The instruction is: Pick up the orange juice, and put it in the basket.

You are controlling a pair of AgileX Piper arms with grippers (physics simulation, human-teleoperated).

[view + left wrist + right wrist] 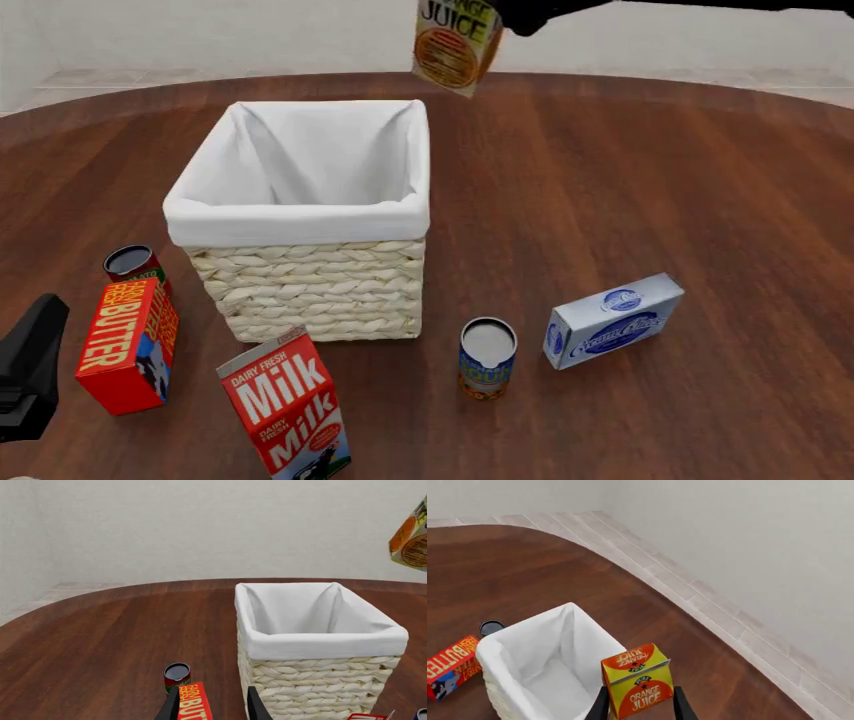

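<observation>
Overhead, in the front view, the orange juice (pixel 457 45) hangs above the basket (pixel 302 212) at its far right corner, its top cropped by the frame and the right gripper (pixel 514 18) barely visible. The right wrist view shows that gripper's fingers (pixel 602 704) clamped on the carton's sides. In the left wrist view, the left gripper (pixel 211 707) stands open, fingertips showing.

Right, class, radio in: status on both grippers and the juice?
Right gripper shut on yellow orange juice carton, airborne beside pale wicker basket. Left gripper open, idle. Nothing blocking.
</observation>
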